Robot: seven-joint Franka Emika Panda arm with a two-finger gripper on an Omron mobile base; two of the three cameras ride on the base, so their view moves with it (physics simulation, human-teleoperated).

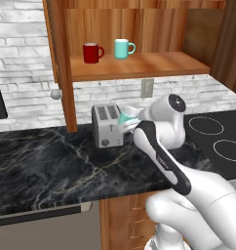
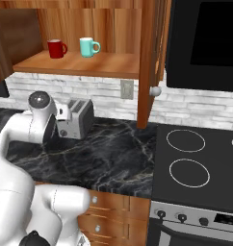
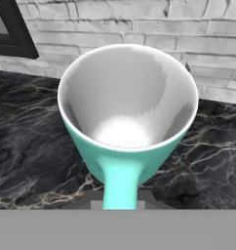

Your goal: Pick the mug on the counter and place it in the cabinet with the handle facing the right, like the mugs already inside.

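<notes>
Closest in, the gripper has its jaws closed on the small teal loop handle of the teal, white-lined ceramic mug. In the hand view the handle runs straight down from the cup wall into the fingers, and the open mouth of the mug faces the camera, so the mug sits directly ahead of the jaws with the handle pointing back at the hand. Whether its base rests on the stone or hangs just clear of it I cannot tell.

From the left base view the mug shows as a sliver of teal at the arm's wrist, just beside the boxy silver two-slot toaster, over the long black marble counter with its pale veins. A black glass cooktop lies off to the side.

Farther back and above, the reddish-brown wooden cabinet has a plank shelf carrying a dark red mug and a second teal mug, near each other, handles to the right in that view. Bare shelf lies to the right of them.

Since the hand grips the handle itself, I judge the coming move turns on that: the wrist must bring the mug up with the handle ending on the right.
</notes>
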